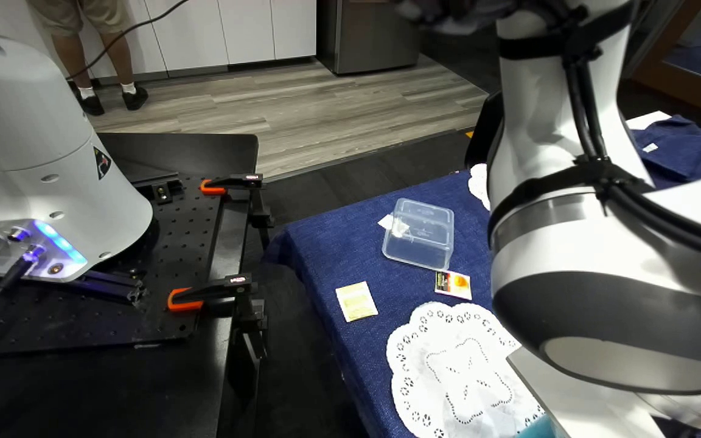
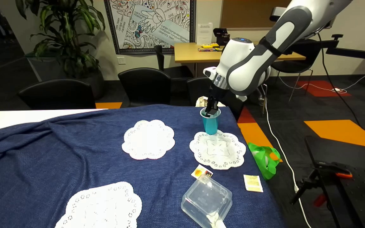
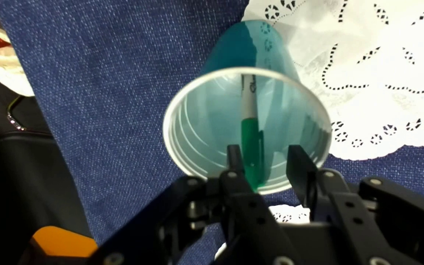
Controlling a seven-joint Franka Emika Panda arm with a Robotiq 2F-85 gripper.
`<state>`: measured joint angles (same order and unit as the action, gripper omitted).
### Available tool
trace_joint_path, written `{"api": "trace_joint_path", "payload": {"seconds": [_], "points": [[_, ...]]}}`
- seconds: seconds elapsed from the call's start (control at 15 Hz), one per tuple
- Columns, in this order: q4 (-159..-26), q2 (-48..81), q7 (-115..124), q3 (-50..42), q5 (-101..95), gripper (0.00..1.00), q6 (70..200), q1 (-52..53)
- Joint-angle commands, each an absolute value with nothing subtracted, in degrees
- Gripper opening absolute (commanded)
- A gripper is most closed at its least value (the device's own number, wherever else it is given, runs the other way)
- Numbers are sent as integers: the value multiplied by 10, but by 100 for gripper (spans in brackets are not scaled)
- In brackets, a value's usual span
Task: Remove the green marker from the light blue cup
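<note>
Wrist view: your claw stood with its jaws apart at the mouth of the light blue cup. You saw the green marker inside the cup, green end uppermost, showing between the two jaws; contact with either could not be told. In an exterior view, the cup stood upright at the edge of a white doily, and a clear box lay well apart from the cup on your cloth-covered worktop.
</note>
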<state>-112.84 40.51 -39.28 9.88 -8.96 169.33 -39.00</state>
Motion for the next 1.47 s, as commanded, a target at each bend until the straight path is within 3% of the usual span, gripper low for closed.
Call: {"api": "trace_joint_path", "payload": {"seconds": [0.0,1.27,1.4], "points": [[-1157,395,-405,110,-76,37,1699,-402],[-1079,449,-413,114,-81,43,1710,-407],[-1068,460,-415,122,-81,32,1708,-410]]}}
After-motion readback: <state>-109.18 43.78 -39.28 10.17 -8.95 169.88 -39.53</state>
